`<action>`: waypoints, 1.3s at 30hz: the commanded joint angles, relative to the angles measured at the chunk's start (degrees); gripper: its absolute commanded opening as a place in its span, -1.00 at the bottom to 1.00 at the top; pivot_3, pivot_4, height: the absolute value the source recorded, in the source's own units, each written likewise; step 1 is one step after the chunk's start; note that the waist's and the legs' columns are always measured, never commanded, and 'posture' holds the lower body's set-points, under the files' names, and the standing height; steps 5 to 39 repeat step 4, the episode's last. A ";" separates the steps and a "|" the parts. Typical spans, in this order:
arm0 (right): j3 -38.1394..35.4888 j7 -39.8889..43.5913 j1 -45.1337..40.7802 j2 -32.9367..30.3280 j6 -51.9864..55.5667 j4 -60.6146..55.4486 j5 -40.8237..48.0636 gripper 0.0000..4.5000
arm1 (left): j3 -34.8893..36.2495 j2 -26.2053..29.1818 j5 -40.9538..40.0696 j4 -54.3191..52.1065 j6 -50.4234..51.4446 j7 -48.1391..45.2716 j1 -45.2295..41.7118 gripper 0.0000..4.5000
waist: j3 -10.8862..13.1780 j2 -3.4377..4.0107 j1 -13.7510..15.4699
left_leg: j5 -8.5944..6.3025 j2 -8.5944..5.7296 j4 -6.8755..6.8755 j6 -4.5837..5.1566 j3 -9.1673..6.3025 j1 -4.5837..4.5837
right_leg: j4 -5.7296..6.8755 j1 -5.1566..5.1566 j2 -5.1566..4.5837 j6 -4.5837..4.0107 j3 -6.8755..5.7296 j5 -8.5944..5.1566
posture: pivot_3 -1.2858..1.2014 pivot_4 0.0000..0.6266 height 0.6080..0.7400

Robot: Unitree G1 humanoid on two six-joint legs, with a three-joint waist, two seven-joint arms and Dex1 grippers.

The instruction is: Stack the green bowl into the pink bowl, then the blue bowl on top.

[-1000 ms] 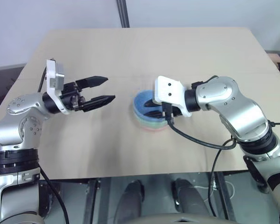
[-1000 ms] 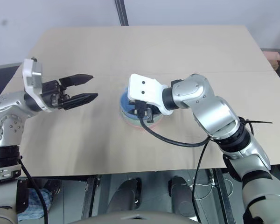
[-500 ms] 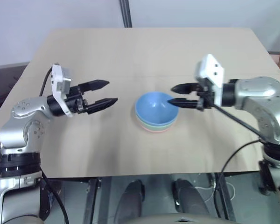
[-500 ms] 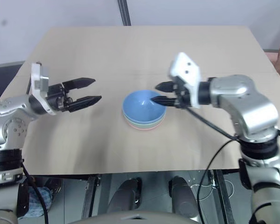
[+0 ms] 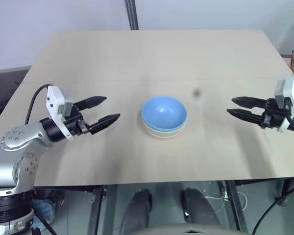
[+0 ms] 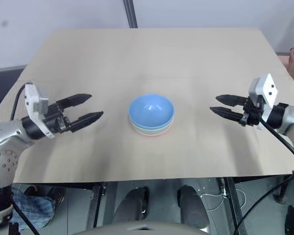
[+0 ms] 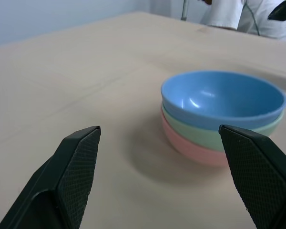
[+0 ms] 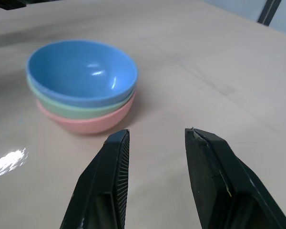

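Right claw (image 5: 236,107) pulled off blue bowl (image 5: 164,112), now well right; left claw (image 5: 101,110) lowered slightly.

The green bowl (image 7: 219,135) and the pink bowl (image 7: 195,151) are showing only as bands under the blue bowl (image 7: 222,98); their insides are lying hidden. At the head view's edge the right arm behind the right claw (image 5: 241,108) is being cut off. A person (image 7: 238,16) beyond the tabletop (image 5: 157,54) is being cropped by the frame.

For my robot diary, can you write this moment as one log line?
stack: blue bowl in green bowl in pink bowl | left hand: open, empty | right hand: open, empty | table
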 commanded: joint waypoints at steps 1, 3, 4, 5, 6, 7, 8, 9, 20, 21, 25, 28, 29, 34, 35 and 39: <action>-2.59 1.08 1.04 -1.33 -2.36 0.36 2.53 -0.15 | 1.31 -0.15 0.14 -3.05 -1.55 0.77 0.82 0.87 | 0.00 0.00 0.07 | 0.00 0.00 0.01 0.00 0.00 0.00 | 0.00 0.02 0.00 0.00 0.00 0.00 | 0.03 -0.52 1.00; -2.08 1.51 2.21 -1.52 -4.03 0.89 2.40 -0.15 | 1.21 0.05 0.59 -3.21 -2.09 0.64 1.30 0.87 | 0.00 0.00 0.14 | 0.00 0.00 0.02 0.00 -0.01 0.01 | 0.00 0.03 0.00 0.00 -0.01 0.00 | 0.03 -0.52 1.00; -1.79 1.49 2.62 -1.54 -4.73 1.03 2.34 -0.15 | 1.30 -0.06 0.57 -3.17 -2.46 0.52 1.36 0.87 | 0.00 0.00 0.14 | 0.00 0.00 0.02 0.00 -0.01 0.01 | -0.01 0.03 0.00 0.00 -0.01 0.00 | 0.03 -0.52 1.00; -1.79 1.49 2.62 -1.54 -4.73 1.03 2.34 -0.15 | 1.30 -0.06 0.57 -3.17 -2.46 0.52 1.36 0.87 | 0.00 0.00 0.14 | 0.00 0.00 0.02 0.00 -0.01 0.01 | -0.01 0.03 0.00 0.00 -0.01 0.00 | 0.03 -0.52 1.00; -1.79 1.49 2.62 -1.54 -4.73 1.03 2.34 -0.15 | 1.30 -0.06 0.57 -3.17 -2.46 0.52 1.36 0.87 | 0.00 0.00 0.14 | 0.00 0.00 0.02 0.00 -0.01 0.01 | -0.01 0.03 0.00 0.00 -0.01 0.00 | 0.03 -0.52 1.00; -1.79 1.49 2.62 -1.54 -4.73 1.03 2.34 -0.15 | 1.30 -0.06 0.57 -3.17 -2.46 0.52 1.36 0.87 | 0.00 0.00 0.14 | 0.00 0.00 0.02 0.00 -0.01 0.01 | -0.01 0.03 0.00 0.00 -0.01 0.00 | 0.03 -0.52 1.00; -1.79 1.49 2.62 -1.54 -4.73 1.03 2.34 -0.15 | 1.30 -0.06 0.57 -3.17 -2.46 0.52 1.36 0.87 | 0.00 0.00 0.14 | 0.00 0.00 0.02 0.00 -0.01 0.01 | -0.01 0.03 0.00 0.00 -0.01 0.00 | 0.03 -0.52 1.00; -1.79 1.49 2.62 -1.54 -4.73 1.03 2.34 -0.15 | 1.30 -0.06 0.57 -3.17 -2.46 0.52 1.36 0.87 | 0.00 0.00 0.14 | 0.00 0.00 0.02 0.00 -0.01 0.01 | -0.01 0.03 0.00 0.00 -0.01 0.00 | 0.03 -0.52 1.00; -1.79 1.49 2.62 -1.54 -4.73 1.03 2.34 -0.15 | 1.30 -0.06 0.57 -3.17 -2.46 0.52 1.36 0.87 | 0.00 0.00 0.14 | 0.00 0.00 0.02 0.00 -0.01 0.01 | -0.01 0.03 0.00 0.00 -0.01 0.00 | 0.03 -0.52 1.00; -1.79 1.49 2.62 -1.54 -4.73 1.03 2.34 -0.15 | 1.30 -0.06 0.57 -3.17 -2.46 0.52 1.36 0.87 | 0.00 0.00 0.14 | 0.00 0.00 0.02 0.00 -0.01 0.01 | -0.01 0.03 0.00 0.00 -0.01 0.00 | 0.03 -0.52 1.00; -1.79 1.49 2.62 -1.54 -4.73 1.03 2.34 -0.15 | 1.30 -0.06 0.57 -3.17 -2.46 0.52 1.36 0.87 | 0.00 0.00 0.14 | 0.00 0.00 0.02 0.00 -0.01 0.01 | -0.01 0.03 0.00 0.00 -0.01 0.00 | 0.03 -0.52 1.00; -1.79 1.49 2.62 -1.54 -4.73 1.03 2.34 -0.15 | 1.30 -0.06 0.57 -3.17 -2.46 0.52 1.36 0.87 | 0.00 0.00 0.14 | 0.00 0.00 0.02 0.00 -0.01 0.01 | -0.01 0.03 0.00 0.00 -0.01 0.00 | 0.03 -0.52 1.00; -1.79 1.49 2.62 -1.54 -4.73 1.03 2.34 -0.15 | 1.30 -0.06 0.57 -3.17 -2.46 0.52 1.36 0.87 | 0.00 0.00 0.14 | 0.00 0.00 0.02 0.00 -0.01 0.01 | -0.01 0.03 0.00 0.00 -0.01 0.00 | 0.03 -0.52 1.00; -1.79 1.49 2.62 -1.54 -4.73 1.03 2.34 -0.15 | 1.30 -0.06 0.57 -3.17 -2.46 0.52 1.36 0.87 | 0.00 0.00 0.14 | 0.00 0.00 0.02 0.00 -0.01 0.01 | -0.01 0.03 0.00 0.00 -0.01 0.00 | 0.03 -0.52 1.00; -1.79 1.49 2.62 -1.54 -4.73 1.03 2.34 -0.15 | 1.30 -0.06 0.57 -3.17 -2.46 0.52 1.36 0.87 | 0.00 0.00 0.14 | 0.00 0.00 0.02 0.00 -0.01 0.01 | -0.01 0.03 0.00 0.00 -0.01 0.00 | 0.03 -0.52 1.00; -1.79 1.49 2.62 -1.54 -4.73 1.03 2.34 -0.15 | 1.30 -0.06 0.57 -3.17 -2.46 0.52 1.36 0.87 | 0.00 0.00 0.14 | 0.00 0.00 0.02 0.00 -0.01 0.01 | -0.01 0.03 0.00 0.00 -0.01 0.00 | 0.03 -0.52 1.00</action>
